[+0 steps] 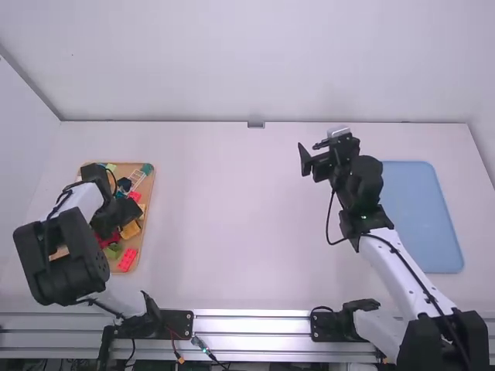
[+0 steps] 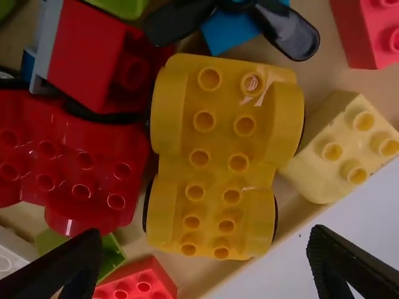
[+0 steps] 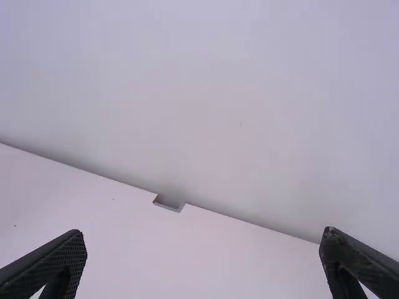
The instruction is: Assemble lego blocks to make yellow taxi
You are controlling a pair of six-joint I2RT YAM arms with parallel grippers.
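Observation:
Over the brick tray, my left gripper (image 1: 117,216) hangs pointing down. Below it lies a yellow car base (image 1: 130,230), partly covered by the arm. In the left wrist view, the yellow car base (image 2: 215,156) has black wheels at its sides and bare studs; my left gripper (image 2: 202,265) is open above it, nothing between its fingers. A red car base (image 2: 68,165) lies beside it, and a pale yellow brick (image 2: 349,146) on the other side. My right gripper (image 1: 311,153) is open and raised over the table's right half; in the right wrist view the right gripper (image 3: 202,268) holds nothing.
The wooden tray (image 1: 148,212) at the left is crowded with loose pieces, including a pink-red brick (image 1: 127,260), a green brick (image 2: 110,256) and a black propeller-like piece (image 2: 287,31). A blue mat (image 1: 424,216) lies at the right, beside the right arm.

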